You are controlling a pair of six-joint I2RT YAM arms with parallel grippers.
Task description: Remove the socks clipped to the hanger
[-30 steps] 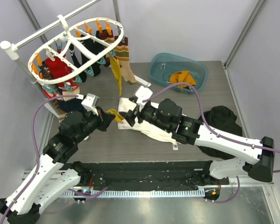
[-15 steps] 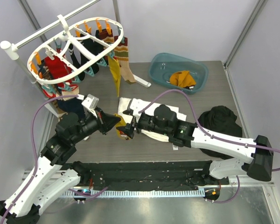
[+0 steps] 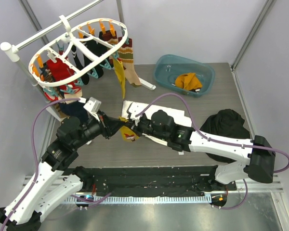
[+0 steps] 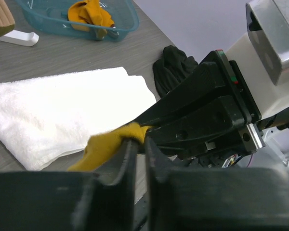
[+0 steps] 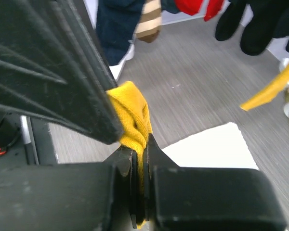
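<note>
Both arms are meeting mid-air over the bench [image 3: 135, 154], just in front of the white towel [image 3: 151, 107]. 1 mustard-yellow sock [image 3: 127, 134] is sitting between the 2 grippers, clear of the hanger [image 3: 71, 41].

Right gripper [image 3: 131, 128]: fingers are clamping hard on the sock, and the right wrist view is showing the knit bunched right at the tips. Left gripper [image 3: 116, 126]: fingers are sitting almost together with a thin slit showing. The sock end is lying against 1 finger tip, but I cannot tell if it is actually pinching. Reading this as a handover, left to right.

The rest of the socks are hanging from the hanger clips at the back left: red [image 3: 55, 70], black [image 3: 91, 53], brown-and-cream striped [image 3: 127, 55] and another mustard one [image 3: 119, 77]. The teal basin [image 3: 161, 72] at the back right is holding an orange-yellow bundle, probably the drop point.

Handling, my judgement:
- Sock is looking light, limp and stretchy, with no stiffness, so anything outside the pinch is drooping.
- Knit is looking grippy, so slip risk is low with a full fold between the pads.
- For clipped ones, I'd be gripping close under the clip, not the toe. A toe pull is likely stretching the fabric and swinging the hanger instead of releasing the clip.
</note>
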